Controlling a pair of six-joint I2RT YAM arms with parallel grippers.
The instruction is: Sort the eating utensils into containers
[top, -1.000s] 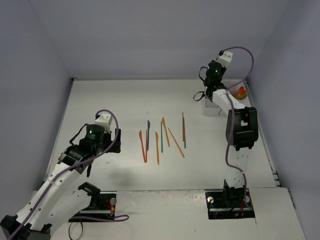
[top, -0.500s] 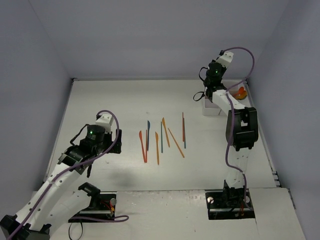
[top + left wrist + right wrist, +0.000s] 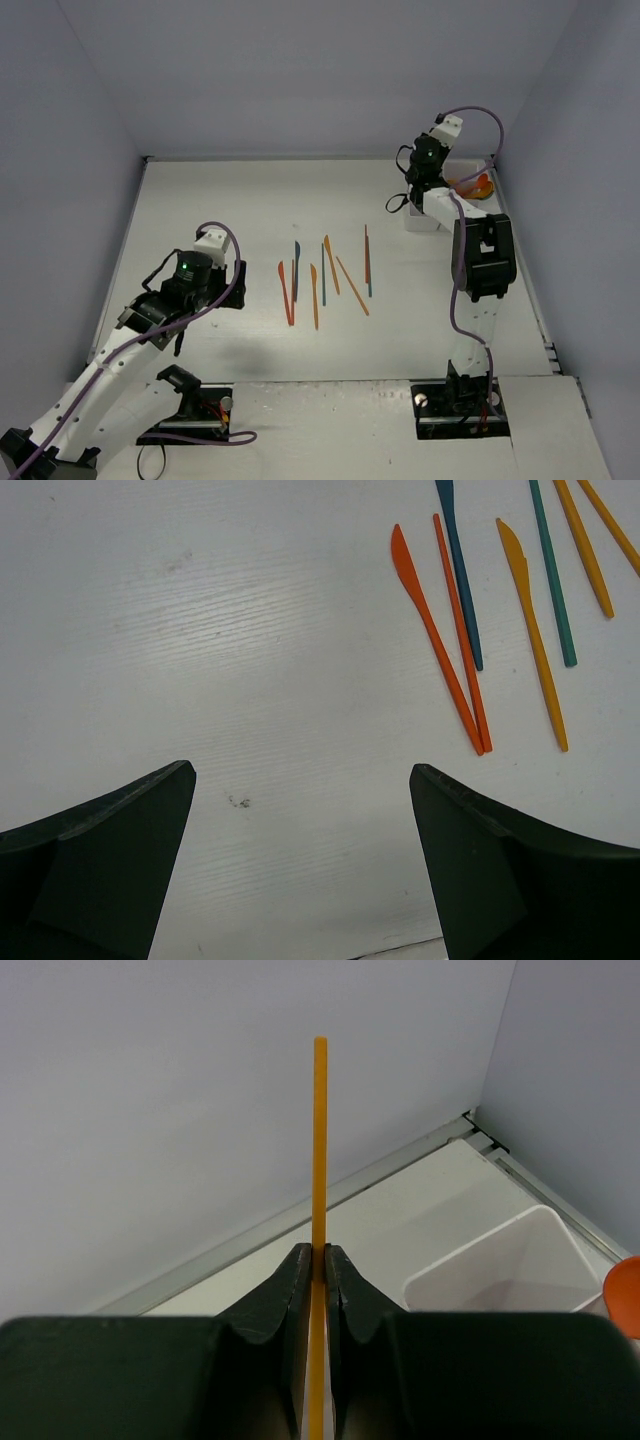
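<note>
The top view looks down from behind the arm bases over the whole counter (image 3: 220,200). The left wrist view hangs close above it, sharing the loose utensils (image 3: 314,297) at mid-counter. The right wrist view looks along the right tool (image 3: 318,1252) and its orange utensil (image 3: 320,1110) toward the far right corner.

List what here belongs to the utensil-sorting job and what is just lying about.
Belongs to the job:
- loose utensils, orange and teal, on the table
- orange utensil pinched in the right jaws
- white container
- orange piece by that container, probably a utensil

Just there:
- purple cables
- dark specks on the table
</note>
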